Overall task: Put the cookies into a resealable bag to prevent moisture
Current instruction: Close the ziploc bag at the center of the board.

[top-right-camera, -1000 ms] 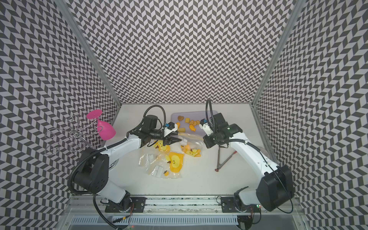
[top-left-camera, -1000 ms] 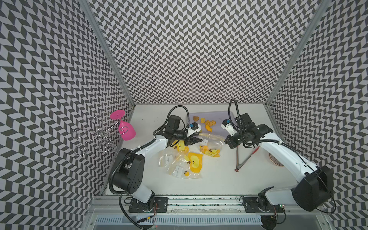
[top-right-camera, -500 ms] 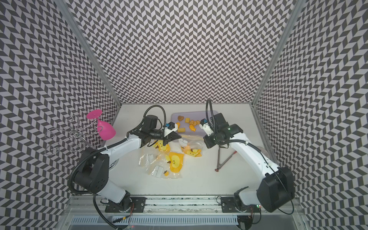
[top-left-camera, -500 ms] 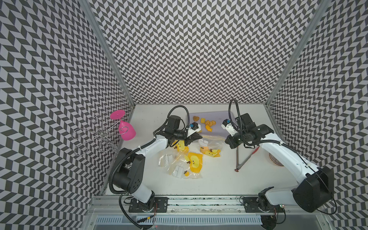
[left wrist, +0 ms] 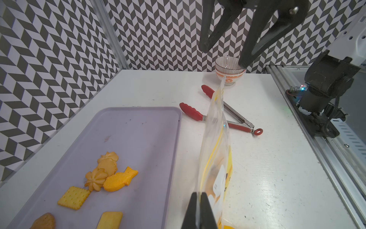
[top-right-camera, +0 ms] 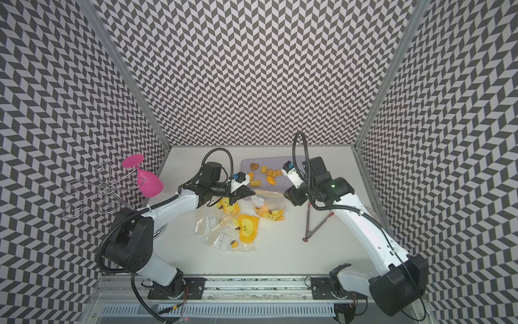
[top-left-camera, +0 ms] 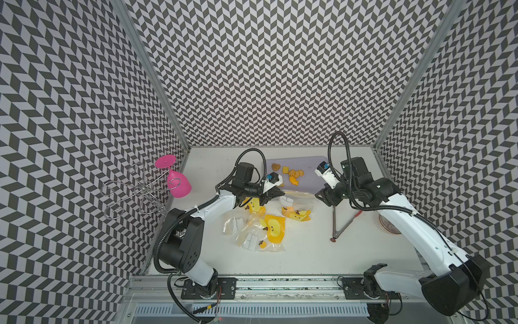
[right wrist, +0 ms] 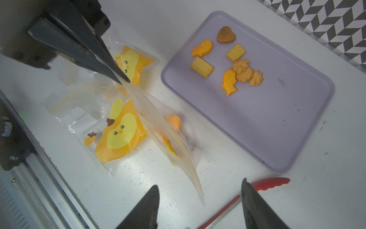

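Several orange, yellow and brown cookies lie on a lilac tray at the back. My left gripper is shut on one corner of a clear resealable bag with a yellow zip strip. The bag stands on edge beside the tray, with orange pieces showing inside it. My right gripper is open; the bag's free corner hangs just in front of its fingers without touching them.
Red-handled tongs lie under my right gripper. A striped bowl stands at the right edge. More clear bags with yellow chick prints lie in the middle. A pink glass hangs on a wire rack at left.
My left gripper has shut on the bag's corner. My right gripper has opened, let go of the bag's other corner and drawn back a little.
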Controlling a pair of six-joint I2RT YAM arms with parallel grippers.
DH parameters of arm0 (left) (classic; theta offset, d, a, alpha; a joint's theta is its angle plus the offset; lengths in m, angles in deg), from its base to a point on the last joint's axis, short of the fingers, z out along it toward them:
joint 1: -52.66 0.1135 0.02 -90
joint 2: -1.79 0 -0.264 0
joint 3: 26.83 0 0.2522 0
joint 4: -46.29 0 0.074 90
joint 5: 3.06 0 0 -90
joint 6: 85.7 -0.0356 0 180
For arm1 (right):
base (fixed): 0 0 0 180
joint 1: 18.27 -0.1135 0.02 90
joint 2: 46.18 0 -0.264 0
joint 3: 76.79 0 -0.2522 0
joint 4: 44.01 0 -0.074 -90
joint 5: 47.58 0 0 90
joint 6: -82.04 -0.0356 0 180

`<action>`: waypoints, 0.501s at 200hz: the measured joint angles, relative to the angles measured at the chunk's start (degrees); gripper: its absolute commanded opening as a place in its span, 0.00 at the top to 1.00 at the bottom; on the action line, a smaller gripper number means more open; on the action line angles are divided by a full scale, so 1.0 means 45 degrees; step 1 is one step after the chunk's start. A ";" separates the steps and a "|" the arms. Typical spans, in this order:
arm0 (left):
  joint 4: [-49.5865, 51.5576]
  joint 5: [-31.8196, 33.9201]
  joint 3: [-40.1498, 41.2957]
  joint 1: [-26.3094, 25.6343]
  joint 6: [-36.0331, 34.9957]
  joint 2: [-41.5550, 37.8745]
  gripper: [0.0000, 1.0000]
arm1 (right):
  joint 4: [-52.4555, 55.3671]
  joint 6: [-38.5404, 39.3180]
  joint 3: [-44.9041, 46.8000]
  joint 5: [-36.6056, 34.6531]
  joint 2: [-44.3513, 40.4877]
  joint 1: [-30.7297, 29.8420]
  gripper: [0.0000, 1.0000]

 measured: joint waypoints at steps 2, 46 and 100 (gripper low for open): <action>0.0005 -0.0005 0.0000 0.0010 0.0000 0.0000 1.00 | 0.0019 0.0058 0.0000 -0.0005 0.0010 0.0000 0.38; 0.0015 -0.0015 -0.0005 0.0015 0.0000 0.0000 1.00 | 0.0495 0.0714 -0.0005 -0.0170 0.0719 -0.0049 0.43; 0.0092 -0.0010 -0.0029 0.0019 -0.0010 0.0000 1.00 | 0.0525 0.0670 -0.0005 -0.0724 0.1501 -0.0049 0.53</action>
